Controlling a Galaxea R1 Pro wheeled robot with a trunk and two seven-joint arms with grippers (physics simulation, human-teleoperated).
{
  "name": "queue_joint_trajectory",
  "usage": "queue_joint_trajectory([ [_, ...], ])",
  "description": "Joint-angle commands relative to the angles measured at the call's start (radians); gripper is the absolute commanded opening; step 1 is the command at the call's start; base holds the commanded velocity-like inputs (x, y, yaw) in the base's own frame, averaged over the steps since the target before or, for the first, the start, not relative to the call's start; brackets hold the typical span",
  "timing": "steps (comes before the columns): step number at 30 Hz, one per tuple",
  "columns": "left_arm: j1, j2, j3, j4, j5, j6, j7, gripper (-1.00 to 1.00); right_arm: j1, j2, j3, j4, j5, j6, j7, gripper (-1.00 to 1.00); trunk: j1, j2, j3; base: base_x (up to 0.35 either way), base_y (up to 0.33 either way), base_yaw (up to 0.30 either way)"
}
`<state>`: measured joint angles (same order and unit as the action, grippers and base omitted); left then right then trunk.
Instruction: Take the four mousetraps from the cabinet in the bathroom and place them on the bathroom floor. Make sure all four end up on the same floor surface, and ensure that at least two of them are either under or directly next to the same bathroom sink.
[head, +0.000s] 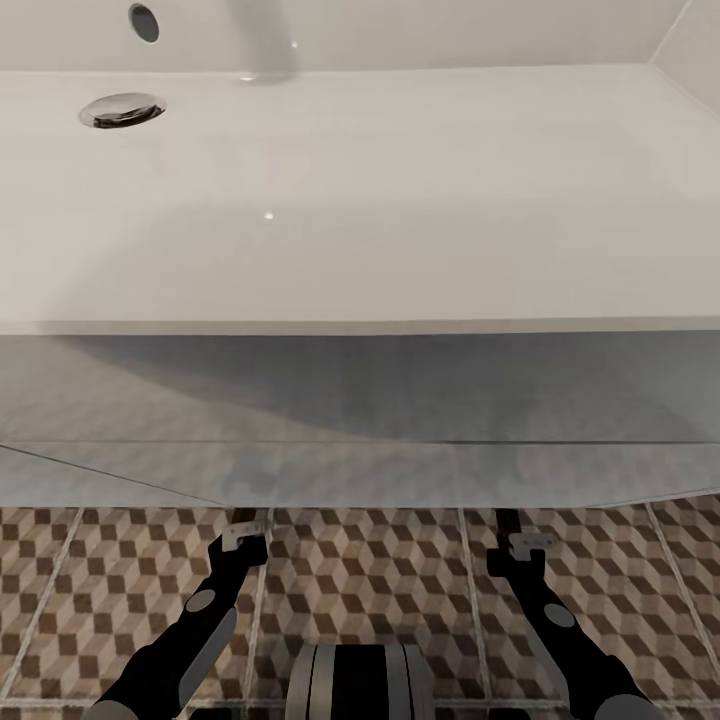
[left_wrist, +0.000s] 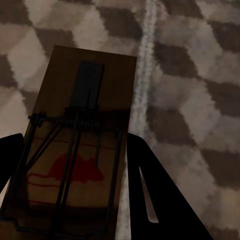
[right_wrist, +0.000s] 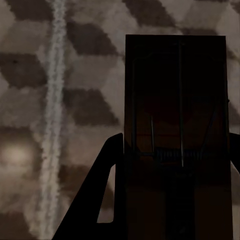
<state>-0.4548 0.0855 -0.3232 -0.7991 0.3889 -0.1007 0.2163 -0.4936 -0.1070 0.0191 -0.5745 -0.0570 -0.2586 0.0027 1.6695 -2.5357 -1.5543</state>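
A tan mousetrap (left_wrist: 100, 70) with black wire and a red mouse print sits between the black fingers of my left gripper (left_wrist: 74, 137), which is shut on it just above the cube-patterned bathroom floor (left_wrist: 200, 100). A second mousetrap (right_wrist: 175, 90), in deep shadow, is clamped in my right gripper (right_wrist: 177, 137) over the same tiles (right_wrist: 30, 75). In the head view both arms reach forward under the front of the white sink (head: 360, 326), the left arm (head: 225, 590) and right arm (head: 540, 590) ending beneath it, with the fingers hidden there. The cabinet is out of view.
The sink's wide white basin spans the head view, its chrome drain (head: 122, 110) at the far left. A grey shadowed panel (head: 360, 420) runs below its rim. My own base (head: 360, 680) shows at the bottom, on the tiled floor (head: 370, 580).
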Motion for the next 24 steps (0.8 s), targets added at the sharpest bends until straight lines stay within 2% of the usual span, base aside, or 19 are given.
queue_joint_trajectory([
  [1, -0.001, 0.002, -0.008, 0.000, 0.007, -0.004, 0.011, -1.00, 0.000, 0.000, 0.002, 0.001, -0.007, -0.004, 0.002, -1.00, 0.000, 0.000, 0.000, 0.000, 0.000, 0.000],
  [24, -0.001, 0.000, -0.008, 0.000, 0.007, -0.005, 0.011, -1.00, 0.000, 0.000, 0.002, 0.001, -0.007, -0.004, 0.000, -1.00, 0.000, 0.000, -0.004, 0.000, 0.000, 0.000],
])
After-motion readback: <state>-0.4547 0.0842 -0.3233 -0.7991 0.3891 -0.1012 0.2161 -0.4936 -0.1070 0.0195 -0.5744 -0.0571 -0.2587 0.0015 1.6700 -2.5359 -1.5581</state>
